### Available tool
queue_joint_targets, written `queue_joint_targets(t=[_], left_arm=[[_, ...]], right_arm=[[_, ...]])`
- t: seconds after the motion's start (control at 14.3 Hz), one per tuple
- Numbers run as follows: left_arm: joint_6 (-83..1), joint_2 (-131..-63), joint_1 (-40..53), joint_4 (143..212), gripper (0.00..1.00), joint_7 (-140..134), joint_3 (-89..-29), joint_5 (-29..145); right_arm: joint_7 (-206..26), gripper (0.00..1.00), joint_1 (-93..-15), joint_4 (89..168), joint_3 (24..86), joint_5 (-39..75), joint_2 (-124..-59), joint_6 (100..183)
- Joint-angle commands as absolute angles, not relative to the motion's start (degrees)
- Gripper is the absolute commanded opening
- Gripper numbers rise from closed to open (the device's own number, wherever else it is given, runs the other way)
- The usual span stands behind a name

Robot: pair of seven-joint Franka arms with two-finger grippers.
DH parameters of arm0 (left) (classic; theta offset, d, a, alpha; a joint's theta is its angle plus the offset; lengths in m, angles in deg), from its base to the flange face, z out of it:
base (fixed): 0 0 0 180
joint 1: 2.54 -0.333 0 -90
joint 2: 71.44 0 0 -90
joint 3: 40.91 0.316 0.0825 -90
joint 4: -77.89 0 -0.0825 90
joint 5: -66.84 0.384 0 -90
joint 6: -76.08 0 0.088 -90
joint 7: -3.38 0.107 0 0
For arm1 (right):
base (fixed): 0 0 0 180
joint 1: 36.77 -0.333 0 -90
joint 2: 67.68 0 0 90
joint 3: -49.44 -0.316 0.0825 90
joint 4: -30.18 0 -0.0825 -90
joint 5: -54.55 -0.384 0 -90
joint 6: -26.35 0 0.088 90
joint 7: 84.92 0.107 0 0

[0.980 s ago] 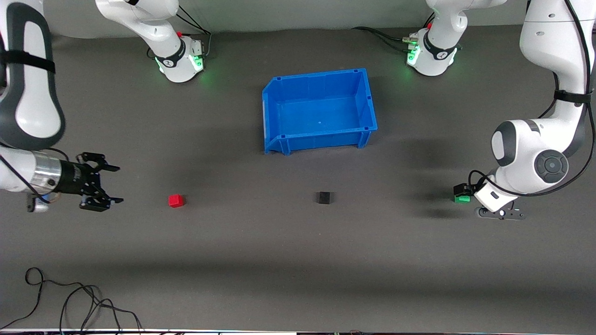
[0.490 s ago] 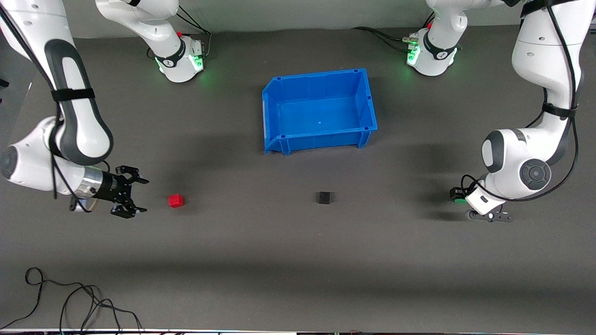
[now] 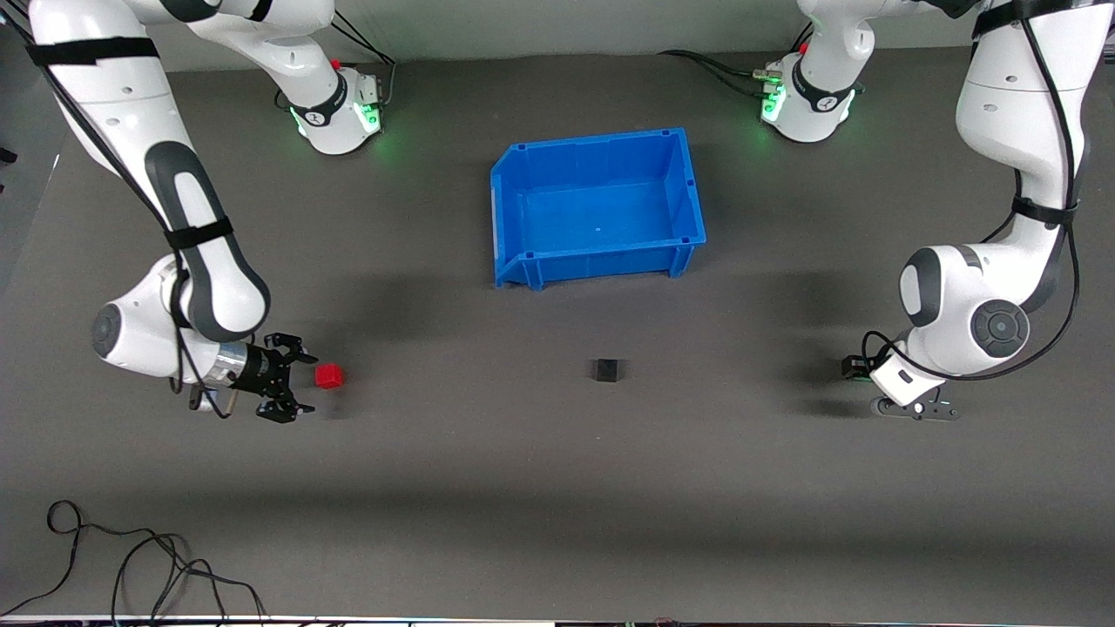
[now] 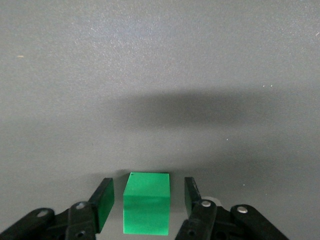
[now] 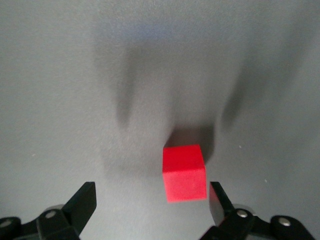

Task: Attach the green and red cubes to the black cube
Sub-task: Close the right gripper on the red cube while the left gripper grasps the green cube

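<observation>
High front camera facing both arms; close wrist cameras over table (image 3: 557, 488).

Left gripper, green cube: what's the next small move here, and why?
Probably close the left gripper on the green cube. The cube already sits between its open fingers, with a small gap on each side. The right gripper is open too, with the red cube still just beyond its fingertips.

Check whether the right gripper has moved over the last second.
Yes. The right gripper has travelled toward the red cube, which has stayed put, and now sits open right beside it, the cube still just beyond its fingertips.
</observation>
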State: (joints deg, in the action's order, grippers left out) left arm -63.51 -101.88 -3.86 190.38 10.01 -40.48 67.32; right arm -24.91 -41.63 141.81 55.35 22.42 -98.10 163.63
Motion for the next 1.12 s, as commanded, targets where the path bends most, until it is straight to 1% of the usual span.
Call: queue_joint_targets(t=[0.0,0.07,0.21,0.28,0.42,0.49,0.7,0.77,0.91,1.05], left_arm=[[-64.5,-103.2,-3.4,189.5,0.62,10.5,-40.2,67.7],[-64.5,-103.2,-3.4,189.4,0.58,10.6,-40.2,67.7],[-64.5,-103.3,-3.5,189.3,0.44,10.6,-40.2,67.7],[-64.3,-103.2,-3.6,189.3,0.35,10.7,-40.2,67.7],[-63.7,-103.2,-3.7,188.9,0.11,10.7,-40.2,67.7],[-63.3,-103.2,-3.6,188.5,0.01,10.7,-40.2,67.7],[-62.9,-102.5,-3.3,188.2,0.00,8.4,-40.4,66.3],[-62.5,-101.9,-3.3,188.3,0.00,5.0,-40.6,66.2],[-60.5,-100.7,-1.6,187.1,0.00,-1.2,-41.1,66.2],[-53.6,-99.3,-0.7,183.8,0.00,-7.7,-41.3,66.1]], right_arm=[[-27.3,1.00,-41.9,141.0,55.4,20.5,-99.7,164.4],[-27.3,1.00,-42.0,140.9,55.4,20.5,-99.8,164.4],[-27.3,1.00,-42.0,140.9,55.5,20.5,-100.3,164.4],[-27.4,1.00,-42.0,140.9,55.4,20.5,-100.5,164.4],[-28.0,0.99,-42.0,140.9,55.4,20.5,-100.7,164.4],[-28.1,0.92,-42.0,140.9,55.4,20.5,-100.6,164.3],[-29.6,0.54,-41.9,141.0,55.5,20.5,-100.4,163.9],[-30.1,0.46,-41.9,141.0,55.5,20.5,-100.4,163.7],[-30.1,0.34,-41.9,140.9,55.5,20.5,-100.2,163.7],[-30.1,0.31,-41.9,140.9,55.5,20.5,-100.0,163.6]])
